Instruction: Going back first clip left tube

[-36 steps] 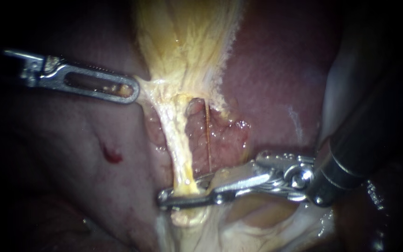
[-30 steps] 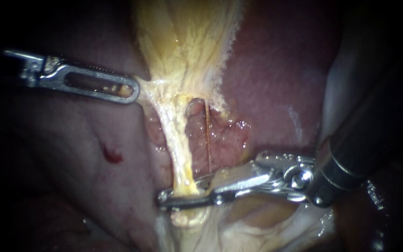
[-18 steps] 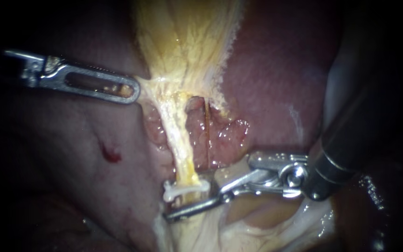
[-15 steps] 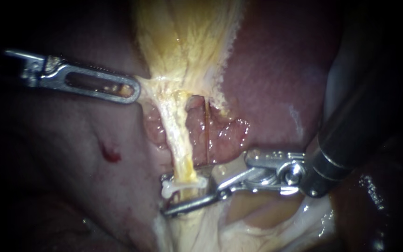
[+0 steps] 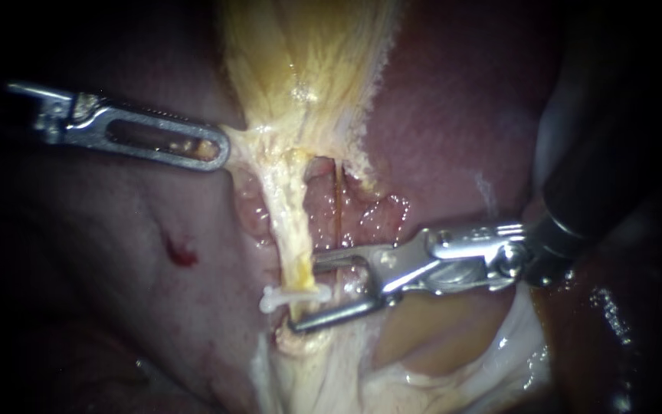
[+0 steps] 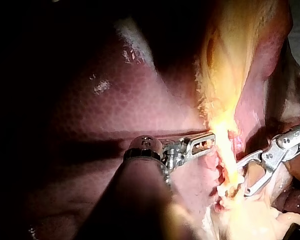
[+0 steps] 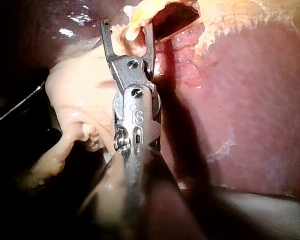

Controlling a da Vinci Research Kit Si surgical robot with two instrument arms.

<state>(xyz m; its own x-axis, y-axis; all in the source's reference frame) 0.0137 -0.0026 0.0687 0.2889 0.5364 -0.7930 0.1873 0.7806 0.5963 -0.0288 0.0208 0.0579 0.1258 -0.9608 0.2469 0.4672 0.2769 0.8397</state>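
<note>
The left tube (image 5: 291,230) is a yellow strand running down from the gallbladder (image 5: 308,61). A white clip (image 5: 291,295) sits across its lower end. My right instrument (image 5: 308,293) comes in from the right, jaws open, one above and one below the clip, the tube still between their tips. A thin brown tube (image 5: 339,211) lies just right of the yellow one. My left instrument (image 5: 193,148) holds the gallbladder's edge, jaws shut on that tissue. In the left wrist view the left instrument (image 6: 202,145) grips beside the tube and the clip (image 6: 222,190) shows. The right instrument (image 7: 127,29) gapes in its own view.
Dark red liver (image 5: 453,115) lies right of the gallbladder and liver (image 5: 116,253) with a small red spot (image 5: 181,253) lies to the left. Pale glistening tissue (image 5: 423,345) sits under the right instrument's shaft.
The right jaws, earlier closed across the left tube, have opened and drawn back to the right and upward. A white clip now sits on the tube. The left instrument has not moved.
</note>
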